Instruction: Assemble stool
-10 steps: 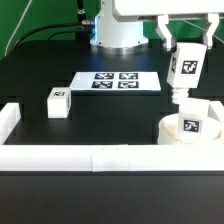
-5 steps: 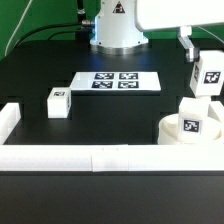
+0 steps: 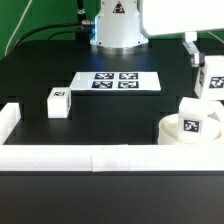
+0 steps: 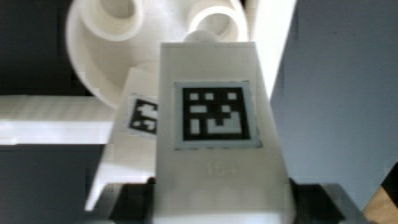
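Exterior view | claw (image 4: 221,200) clamped on leg block (image 3: 212,80) | seat (image 3: 178,133) near | loose block (image 3: 57,102), marker board (image 3: 118,81) apart

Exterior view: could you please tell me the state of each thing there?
End effector: shut on the held leg.
Held leg: lifted off the table.
Seat: flat on table, bearing one leg.
Upright leg: standing on the seat.
Loose leg: resting on table, ungrasped.
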